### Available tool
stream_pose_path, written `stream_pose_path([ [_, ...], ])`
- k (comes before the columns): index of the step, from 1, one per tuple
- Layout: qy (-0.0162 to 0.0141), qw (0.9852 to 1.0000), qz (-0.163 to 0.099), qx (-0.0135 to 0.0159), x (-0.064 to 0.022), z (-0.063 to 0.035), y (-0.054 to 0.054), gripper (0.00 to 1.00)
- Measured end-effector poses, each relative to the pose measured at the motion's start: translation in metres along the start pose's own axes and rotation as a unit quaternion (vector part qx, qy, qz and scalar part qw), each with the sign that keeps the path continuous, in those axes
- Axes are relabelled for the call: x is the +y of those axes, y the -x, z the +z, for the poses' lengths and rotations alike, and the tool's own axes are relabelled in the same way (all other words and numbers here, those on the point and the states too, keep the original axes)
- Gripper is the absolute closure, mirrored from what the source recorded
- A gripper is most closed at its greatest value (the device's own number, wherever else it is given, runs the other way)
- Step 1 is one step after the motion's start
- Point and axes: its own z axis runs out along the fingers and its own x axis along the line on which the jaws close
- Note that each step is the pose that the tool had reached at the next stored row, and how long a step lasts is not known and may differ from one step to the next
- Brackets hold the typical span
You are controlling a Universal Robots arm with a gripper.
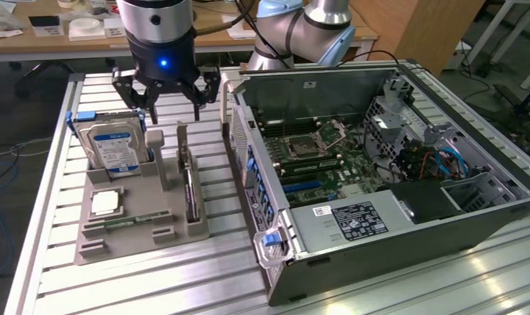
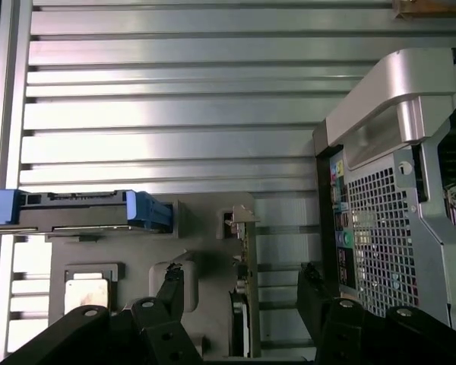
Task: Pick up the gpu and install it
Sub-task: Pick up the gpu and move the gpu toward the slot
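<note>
Exterior view: the arm is cut off above the pincer, whose two fingers hang spread wide with nothing between them, over the back end of the grey holder; the gpu stands on edge in the holder's slot nearest the computer case, so only its thin dark edge and a pale bracket show, the board face hidden; the hard drive stands upright at the holder's other back corner, its lower part sunk in a pocket; a square chip lies flat and a narrow memory stick stands on edge in the holder's front part; the open case sits just beside the holder on the slatted desk.

Wrist view: the pincer is wide apart and empty; the gpu runs edge-on in the holder, in line between the fingers, untouched, its near end lost in shadow; the hard drive and the case are cut off at the frame; bare desk lies beyond the holder.
</note>
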Motion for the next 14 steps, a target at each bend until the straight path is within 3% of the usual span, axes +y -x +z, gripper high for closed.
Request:
stream_pose_path([
  [14, 0.0189, 0.9998, 0.000, 0.0008, -0.0016, 0.0042, 0.0000, 0.29],
])
